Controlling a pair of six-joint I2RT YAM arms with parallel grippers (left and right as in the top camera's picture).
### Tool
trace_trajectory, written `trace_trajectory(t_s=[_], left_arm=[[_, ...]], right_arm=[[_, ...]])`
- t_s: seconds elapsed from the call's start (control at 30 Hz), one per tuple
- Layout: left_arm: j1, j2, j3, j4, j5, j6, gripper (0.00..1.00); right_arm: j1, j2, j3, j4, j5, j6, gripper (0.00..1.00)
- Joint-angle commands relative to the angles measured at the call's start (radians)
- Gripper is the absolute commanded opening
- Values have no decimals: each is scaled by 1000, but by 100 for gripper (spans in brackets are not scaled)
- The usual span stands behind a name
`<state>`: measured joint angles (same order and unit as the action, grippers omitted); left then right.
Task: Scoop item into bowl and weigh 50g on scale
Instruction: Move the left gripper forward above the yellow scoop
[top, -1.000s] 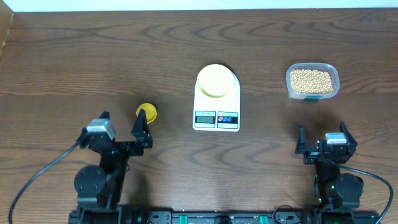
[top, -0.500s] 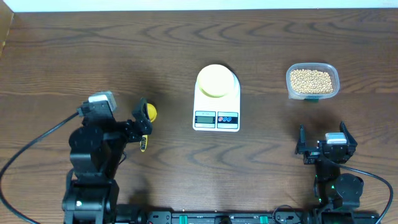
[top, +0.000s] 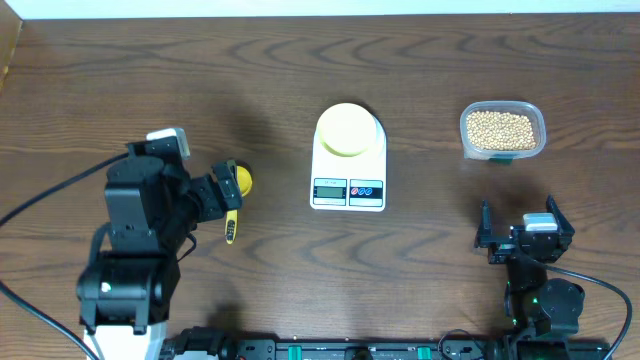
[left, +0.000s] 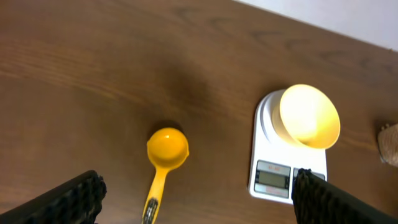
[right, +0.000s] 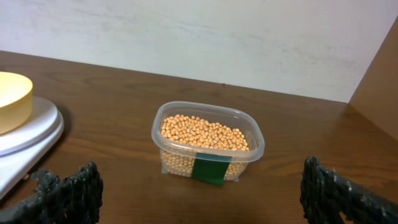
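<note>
Yellow scoop (left: 166, 149) lies ungrasped on tabletop (top: 120, 80) before wide-open left claw (left: 198, 198), right claw (right: 199, 196) open, empty, facing beans (right: 205, 134), bowl (top: 347, 128) on scale (top: 348, 170); step is probably scoop pickup, next needs closing on handle (left: 155, 190).

My surface (top: 150, 90) is dark brown with a pronounced wood grain, evenly lit, with a soft sheen near its far side. Its far edge meets an off-white, faintly mottled wall (right: 186, 37). A brown panel (right: 376, 74) rises at the far right. A lighter wooden board (top: 8, 55) borders the far left corner.
</note>
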<state>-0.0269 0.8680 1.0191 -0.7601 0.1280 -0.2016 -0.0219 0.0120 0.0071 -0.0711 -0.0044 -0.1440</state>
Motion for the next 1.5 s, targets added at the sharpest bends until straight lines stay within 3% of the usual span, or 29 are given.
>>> trace_trajectory(t_s=[0.0, 0.57, 0.83, 1.23, 1.47], left_arm=[[2, 62, 96, -63, -8, 25, 97], [2, 451, 315, -333, -1, 67, 97], [2, 595, 338, -358, -9, 79, 98], [2, 657, 338, -357, -9, 139, 98], [2, 659, 335, -356, -11, 272, 98]], right_arm=[[10, -7, -2, -5, -2, -14, 99], [10, -7, -2, -5, -2, -14, 99], [10, -7, -2, -5, -2, -14, 99], [10, -7, -2, -5, -2, -14, 99], [10, -7, -2, -5, -2, -14, 99]])
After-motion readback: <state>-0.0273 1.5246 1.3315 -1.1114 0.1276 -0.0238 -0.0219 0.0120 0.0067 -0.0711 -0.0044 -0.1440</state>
